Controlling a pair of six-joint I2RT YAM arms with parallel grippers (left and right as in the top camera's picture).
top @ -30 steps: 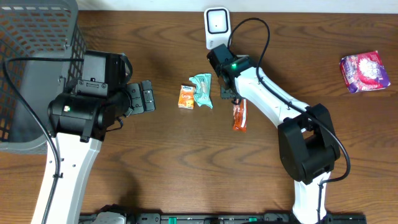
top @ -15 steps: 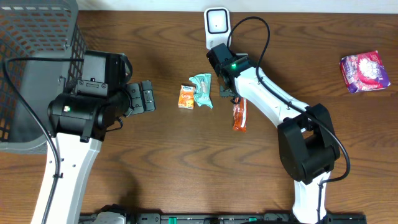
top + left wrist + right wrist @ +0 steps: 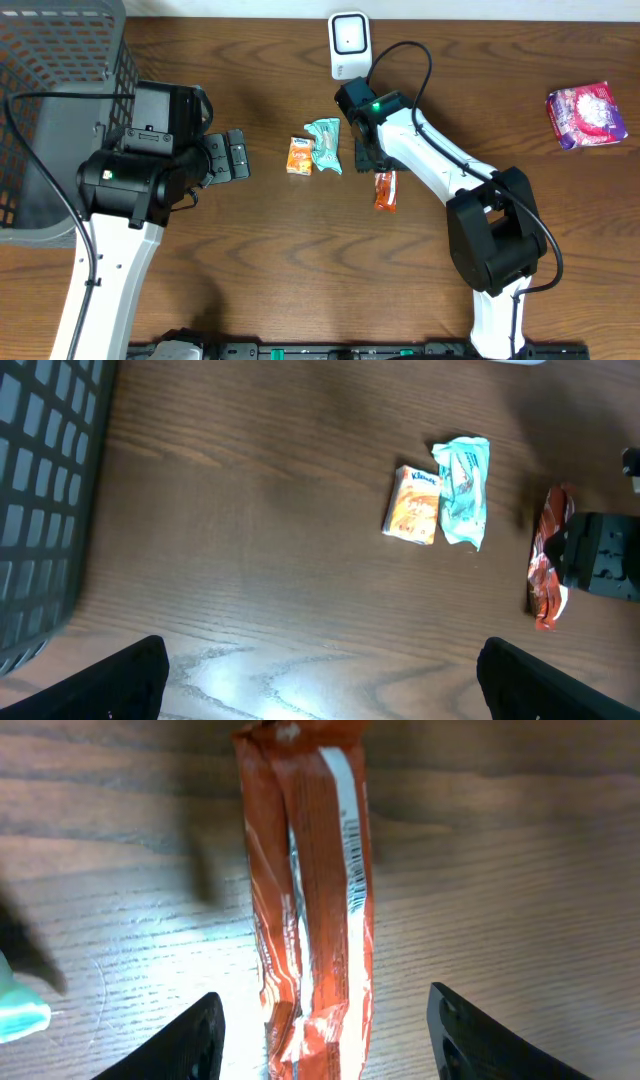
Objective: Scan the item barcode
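Down the table a little since a second ago: my right gripper (image 3: 365,155) now covers the upper end of the orange-red snack packet (image 3: 385,190). The packet lies flat on the wooden table (image 3: 270,260), just right of a teal wrapper (image 3: 325,145) and nearer to me than the white scanner (image 3: 347,40). Through the right wrist camera I see the claw released, one finger on each side of the packet and neither touching it. The left gripper (image 3: 237,157) hangs spread wide and empty beside the basket (image 3: 60,100), well apart from the orange tissue pack (image 3: 299,156).

I judge the packet light, soft and crinkly. Its glossy film is likely to slip and its contents may crush if I squeeze hard. A pale back seam faces up, with a strip of fine print beside it that may be the barcode, though it is too small to be sure. I would pinch gently across the narrow width, clear of that strip, so it can be shown to the scanner.
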